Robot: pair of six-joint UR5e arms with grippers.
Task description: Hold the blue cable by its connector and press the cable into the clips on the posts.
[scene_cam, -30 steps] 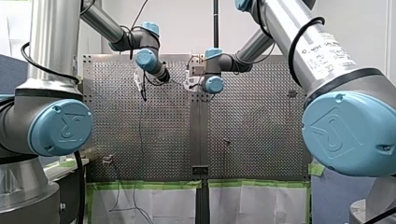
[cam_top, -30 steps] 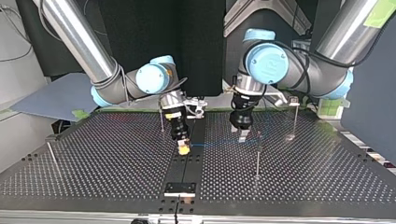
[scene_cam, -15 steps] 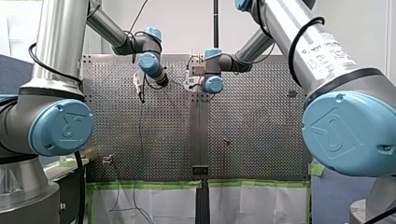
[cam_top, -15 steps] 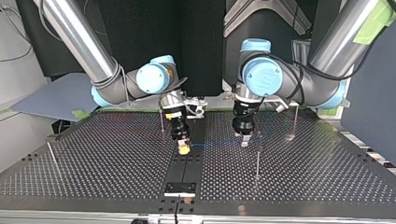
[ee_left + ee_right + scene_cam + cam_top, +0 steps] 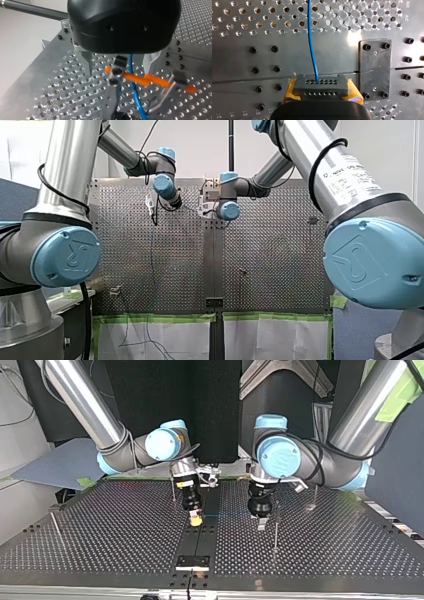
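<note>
**Cable lined up at the clip.** The blue cable [image 5: 312,42] is held by its grey connector [image 5: 320,84], which is clamped between the yellow pads [image 5: 355,93] of my right gripper [image 5: 196,519], well apart from the thin post [image 5: 275,530] on the perforated table [image 5: 100,530]. Over the past second my left gripper [image 5: 261,523] has been carried toward that post and is now seen just beside it, while the right gripper has been kept where it was. In the left wrist view the metal fingers [image 5: 88,61] are spread wide, with the post's clip [image 5: 116,70] and the cable between them, and nothing is gripped. The cable is run close past the clip, but whether it is seated there cannot be told. The shift is judged to mean that the approach is done and the press into this clip is the step in hand. A second clipped post [image 5: 178,77] stands near the first.
</note>
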